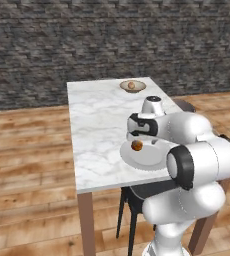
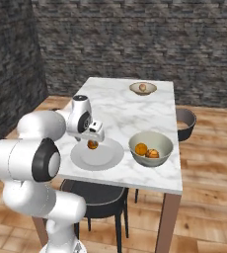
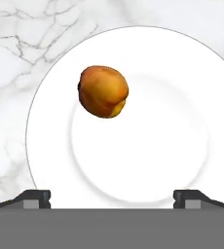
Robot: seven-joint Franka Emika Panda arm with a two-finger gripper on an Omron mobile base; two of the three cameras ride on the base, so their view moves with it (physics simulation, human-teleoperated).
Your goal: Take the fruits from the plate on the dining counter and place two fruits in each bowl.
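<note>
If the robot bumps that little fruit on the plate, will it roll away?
Probably a bit. The fruit looks round and lies loose on the smooth plate, so a nudge would likely roll it. The plate's raised rim might stop it. The open gripper should close on both sides evenly, or the fruit may slip out.

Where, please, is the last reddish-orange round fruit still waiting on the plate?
The reddish-orange round fruit lies on the flat pale round plate, off-centre toward its rim, beneath the open claw; the near grey-green bowl sits beside the plate.
</note>
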